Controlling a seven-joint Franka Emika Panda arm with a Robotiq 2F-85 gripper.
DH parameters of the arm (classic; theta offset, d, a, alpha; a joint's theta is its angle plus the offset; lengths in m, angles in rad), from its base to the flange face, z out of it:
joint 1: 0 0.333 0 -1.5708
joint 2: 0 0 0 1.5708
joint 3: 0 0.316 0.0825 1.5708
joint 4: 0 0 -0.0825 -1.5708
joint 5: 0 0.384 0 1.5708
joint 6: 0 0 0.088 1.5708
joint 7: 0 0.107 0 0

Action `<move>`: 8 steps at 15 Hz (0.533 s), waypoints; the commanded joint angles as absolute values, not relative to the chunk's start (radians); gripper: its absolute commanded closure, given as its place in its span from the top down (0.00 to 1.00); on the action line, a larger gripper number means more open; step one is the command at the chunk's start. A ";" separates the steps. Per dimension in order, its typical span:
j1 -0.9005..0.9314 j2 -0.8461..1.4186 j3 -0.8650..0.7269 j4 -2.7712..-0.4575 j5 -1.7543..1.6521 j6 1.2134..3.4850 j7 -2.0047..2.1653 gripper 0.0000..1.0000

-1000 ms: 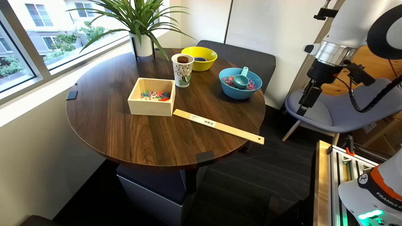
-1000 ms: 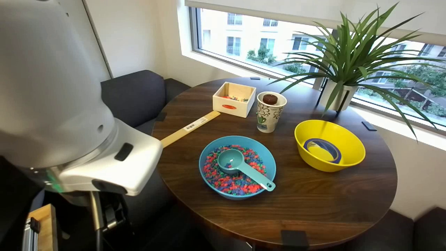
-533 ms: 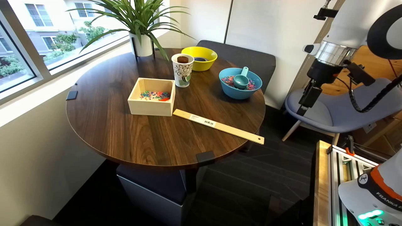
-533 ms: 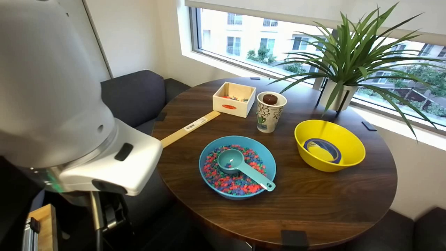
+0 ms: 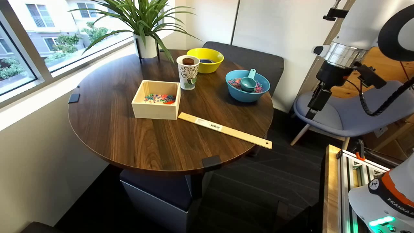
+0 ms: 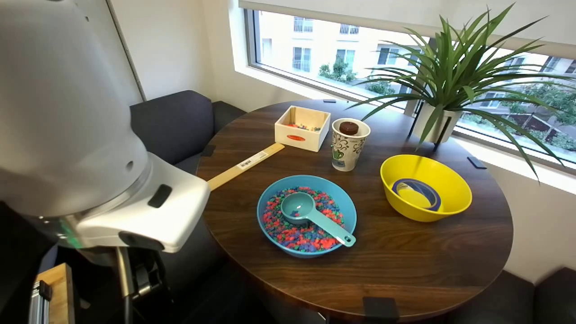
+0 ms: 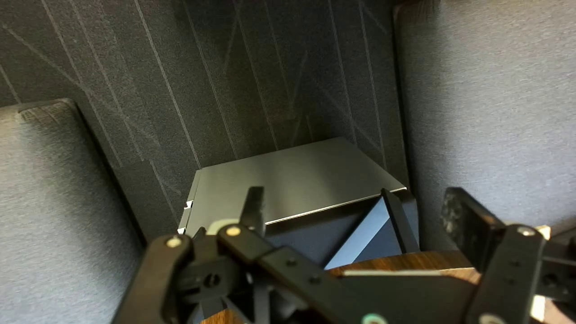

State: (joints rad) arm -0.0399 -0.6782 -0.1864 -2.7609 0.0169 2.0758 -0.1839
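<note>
A wide window [image 6: 297, 49] borders your round, dark-wood table [image 6: 432, 265], with grey bench seating [image 6: 173, 123] beside it. You have the gripper [image 7: 355, 213] hanging off to the table's side, its jaws apart. Nearest it on the table lie a blue bowl [image 5: 245, 96] and a slim wooden strip [image 5: 228, 130], one end overhanging.

My jaws are black. Beyond them I see charcoal floor [image 7: 220, 85] streaked with pale lines; well apart from them, a blue bowl [image 5: 245, 96] of red-blue-green bits [image 6: 300, 238] and a tan strip [image 5: 241, 133].
</note>
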 commanded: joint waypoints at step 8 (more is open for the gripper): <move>-0.092 -0.555 -0.262 -2.455 0.202 1.993 -0.088 1.00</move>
State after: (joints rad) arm -0.0831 -0.6591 -0.2462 -2.6277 0.1184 2.0626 -0.1528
